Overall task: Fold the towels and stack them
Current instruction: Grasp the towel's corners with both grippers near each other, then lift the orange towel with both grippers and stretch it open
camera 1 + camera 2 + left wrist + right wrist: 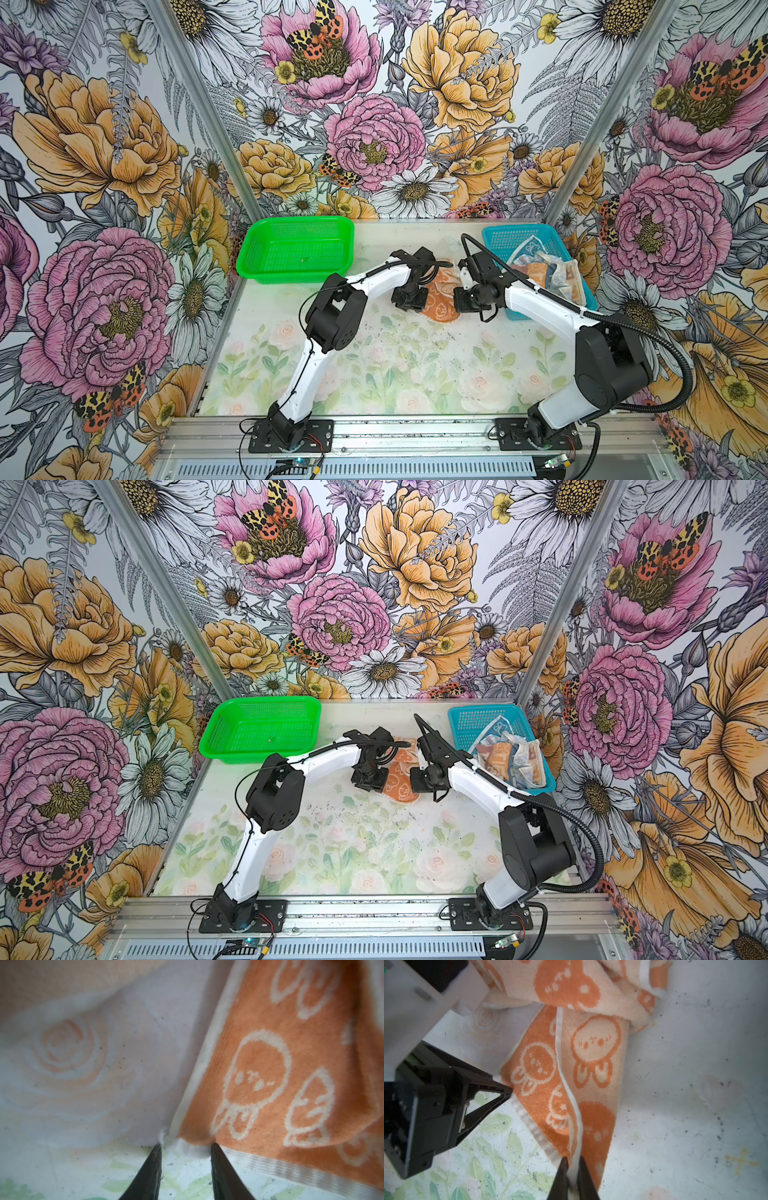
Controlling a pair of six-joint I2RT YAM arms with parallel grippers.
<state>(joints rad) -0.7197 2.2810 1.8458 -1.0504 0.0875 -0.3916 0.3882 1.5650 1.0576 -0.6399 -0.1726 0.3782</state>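
basket in green (291,275) waits left, probably for the stack; left gripper (186,1145) straddles a corner of orange towel (270,1084) on the table (395,374), jaws apart, ready to pinch; right gripper (573,1161) clenches its hem, likely to spread it; other towels (548,270) sit in blue basket (515,228)

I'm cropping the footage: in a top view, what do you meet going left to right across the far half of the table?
green basket → left gripper → orange towel → right gripper → blue basket
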